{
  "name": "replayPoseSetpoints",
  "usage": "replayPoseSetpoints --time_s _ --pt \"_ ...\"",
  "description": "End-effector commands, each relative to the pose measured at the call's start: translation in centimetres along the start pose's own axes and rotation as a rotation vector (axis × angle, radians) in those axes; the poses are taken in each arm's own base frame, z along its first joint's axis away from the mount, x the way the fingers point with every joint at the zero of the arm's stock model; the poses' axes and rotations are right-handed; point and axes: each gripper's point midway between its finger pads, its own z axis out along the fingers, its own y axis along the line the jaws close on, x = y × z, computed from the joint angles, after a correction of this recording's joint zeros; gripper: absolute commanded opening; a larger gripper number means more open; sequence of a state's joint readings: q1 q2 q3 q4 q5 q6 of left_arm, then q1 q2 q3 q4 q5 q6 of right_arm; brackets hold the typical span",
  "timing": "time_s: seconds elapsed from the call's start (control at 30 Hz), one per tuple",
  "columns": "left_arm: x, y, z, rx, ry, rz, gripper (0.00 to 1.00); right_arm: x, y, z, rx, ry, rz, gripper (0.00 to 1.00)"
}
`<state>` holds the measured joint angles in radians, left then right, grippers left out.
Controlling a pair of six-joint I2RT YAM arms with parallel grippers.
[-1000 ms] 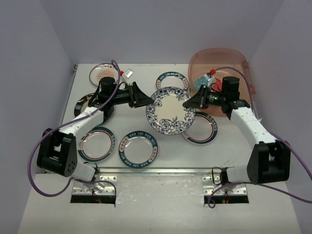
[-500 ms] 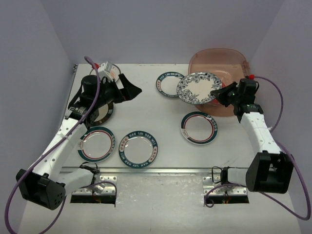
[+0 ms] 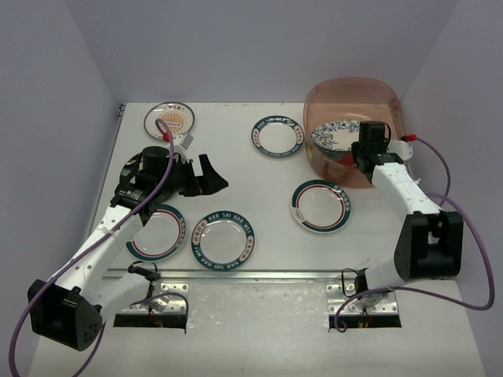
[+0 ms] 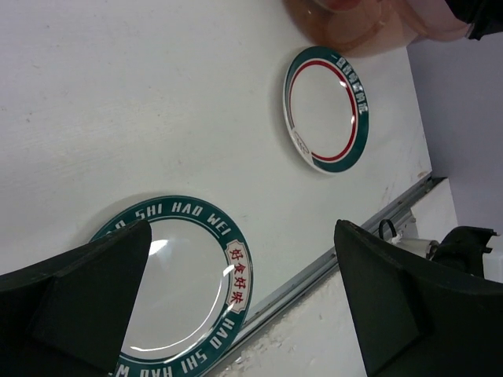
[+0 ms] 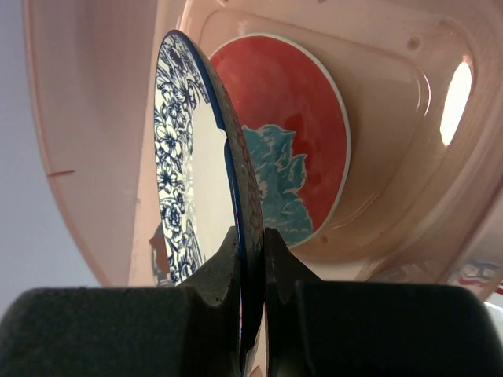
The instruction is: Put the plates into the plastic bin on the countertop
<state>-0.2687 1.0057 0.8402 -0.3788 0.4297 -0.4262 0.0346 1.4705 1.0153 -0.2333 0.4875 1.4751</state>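
We pinch blue floral plate [image 5: 174, 181] by its rim w/ R gripper [image 5: 251, 255] inside plastic bin [image 5: 393, 157]; stiff, glazed, prob. slick & chippable. L gripper [image 4: 244, 236] wide, empty.

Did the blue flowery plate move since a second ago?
Yes. The blue floral plate went from the middle of the countertop right and back into the plastic bin, past the unmoved green-rimmed plate. The right gripper pinches its edge.
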Motion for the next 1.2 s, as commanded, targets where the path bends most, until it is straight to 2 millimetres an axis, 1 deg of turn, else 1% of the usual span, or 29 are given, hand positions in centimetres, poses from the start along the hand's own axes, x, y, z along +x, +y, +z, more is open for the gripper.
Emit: replayPoseSetpoints --time_s 0.0,0.07,0.1,0.17,0.23,0.3,0.4,0.43,0.47,0.53,0.6,0.63,0.67,0.73,0.8,0.83,0.9,0.93,1.0,1.03,1.07,1.13,1.17 --pt "-0.5 -0.7 -0.8 0.042 -0.041 0.094 1.00 -3.6 7.3 -0.3 -0.134 -0.167 0.145 0.00" --pt "0.7 0.1 -0.3 0.036 -0.018 0.087 1.00 -2.9 7.3 0.7 -0.103 -0.157 0.113 0.00" --pt "0.7 0.1 -0.3 0.041 -0.022 0.089 1.00 -2.7 7.4 1.0 -0.096 -0.155 0.106 0.00" --pt "2.0 1.0 0.2 0.032 0.006 0.073 1.00 -2.0 7.2 2.0 -0.069 -0.156 0.051 0.02" --pt "2.2 1.1 0.1 0.028 0.013 0.081 1.00 -1.4 7.1 2.7 -0.043 -0.141 0.023 0.03" --pt "1.9 1.3 0.0 0.013 -0.005 0.092 1.00 -0.8 6.5 3.4 -0.013 -0.129 0.000 0.09" --pt "1.7 1.4 -0.1 -0.001 -0.009 0.098 1.00 -0.1 5.6 4.0 0.006 -0.111 -0.033 0.30" --pt "1.6 1.5 -0.1 -0.004 -0.009 0.097 1.00 0.0 5.3 4.0 0.010 -0.108 -0.039 0.35" --pt "1.7 1.5 -0.1 -0.005 -0.007 0.096 1.00 0.0 5.2 4.0 0.012 -0.107 -0.042 0.37" --pt "1.6 1.6 0.0 -0.012 -0.007 0.094 1.00 0.2 4.9 4.0 0.025 -0.095 -0.062 0.45" --pt "1.6 1.9 0.0 -0.028 -0.008 0.094 1.00 0.3 4.7 3.6 0.047 -0.072 -0.101 0.67" --pt "1.6 1.9 0.0 -0.029 -0.008 0.094 1.00 0.3 4.7 3.6 0.048 -0.071 -0.103 0.75" --pt "1.5 2.1 0.1 -0.042 -0.009 0.087 1.00 0.4 4.4 3.4 0.090 -0.044 -0.112 0.96" --pt "1.3 2.5 0.2 -0.064 -0.009 0.076 1.00 0.8 3.7 3.0 0.164 0.009 -0.132 0.99" --pt "1.4 2.8 0.4 -0.082 0.002 0.063 1.00 1.9 2.9 3.0 0.251 0.111 -0.138 0.99" --pt "1.3 2.8 0.4 -0.086 0.002 0.060 1.00 2.0 3.2 2.5 0.257 0.146 -0.129 0.99" --pt "1.1 2.8 0.5 -0.090 0.000 0.049 1.00 2.6 2.4 3.2 0.313 0.208 -0.141 0.99" --pt "0.9 2.7 0.5 -0.089 -0.003 0.043 1.00 2.9 2.3 3.4 0.320 0.232 -0.151 0.99" --pt "0.8 2.5 0.8 -0.086 0.005 0.026 1.00 3.0 3.0 3.2 0.300 0.245 -0.178 0.99" --pt "0.7 2.3 1.1 -0.073 0.011 0.016 1.00 3.2 3.7 2.7 0.262 0.265 -0.203 0.99" --pt "0.5 1.8 1.5 -0.052 0.019 0.004 1.00 3.2 5.0 1.9 0.194 0.292 -0.243 0.99" --pt "0.3 0.9 2.6 -0.018 0.039 -0.013 1.00 3.6 7.2 0.9 0.087 0.313 -0.301 0.99" --pt "0.3 0.1 3.6 0.007 0.054 -0.013 1.00 3.8 8.8 -0.5 -0.014 0.327 -0.391 0.99"
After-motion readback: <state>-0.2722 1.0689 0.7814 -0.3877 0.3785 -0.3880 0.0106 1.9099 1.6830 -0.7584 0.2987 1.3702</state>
